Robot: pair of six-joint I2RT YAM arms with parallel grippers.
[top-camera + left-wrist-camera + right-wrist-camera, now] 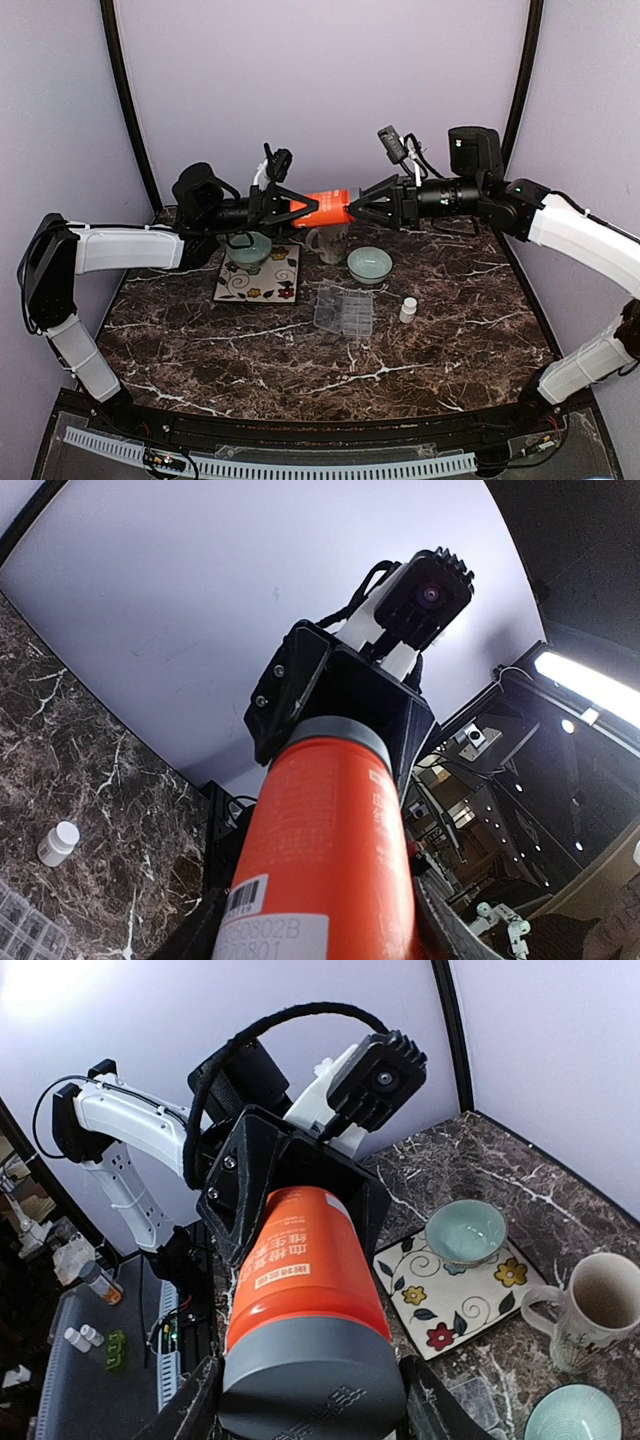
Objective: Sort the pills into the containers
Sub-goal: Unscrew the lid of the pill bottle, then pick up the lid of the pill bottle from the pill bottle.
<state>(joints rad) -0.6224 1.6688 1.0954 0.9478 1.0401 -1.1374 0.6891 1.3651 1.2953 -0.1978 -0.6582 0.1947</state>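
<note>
Top view: pills too small to tell inside pill box compartments. Orange bottle cap end mostly hidden inside right hand. Left wrist view: bottle base cut by bottom edge, pill box clipped at bottom-left corner. Right wrist view: cap and pale green bowl cut by bottom edge.

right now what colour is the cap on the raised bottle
Grey cap on the orange bottle; clearest in the right wrist view.

Orange bottle, grey cap — pale green bowls, white-veined dark table
</note>
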